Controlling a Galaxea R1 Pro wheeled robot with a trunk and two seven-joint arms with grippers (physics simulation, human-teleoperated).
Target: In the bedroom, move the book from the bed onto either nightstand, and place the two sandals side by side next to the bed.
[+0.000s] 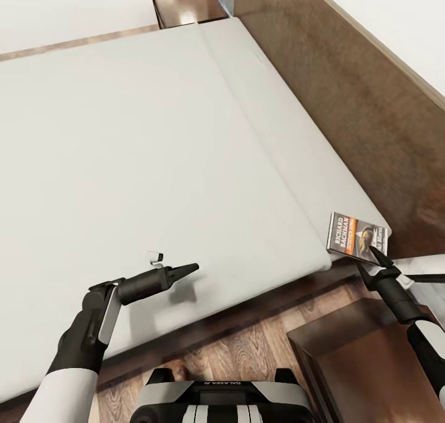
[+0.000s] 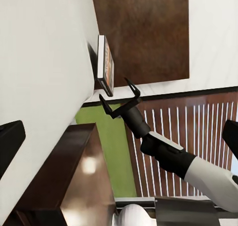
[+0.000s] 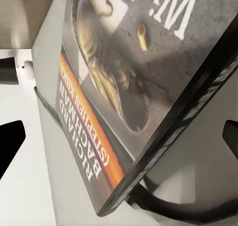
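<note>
Your right gripper point(image 1: 371, 264) sits spread at the book point(image 1: 357, 236) on the bed point(image 1: 154, 151) corner; your left gripper point(image 1: 185, 270) is open.

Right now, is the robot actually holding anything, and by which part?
Nothing is held. The right gripper is open, its fingers spread at the near edge of the book, which lies on the bed corner. The left gripper hovers empty over the mattress.

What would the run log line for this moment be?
phase: reaching book | right gripper: open, at book's edge | left gripper: above bed | book: on bed corner
</note>
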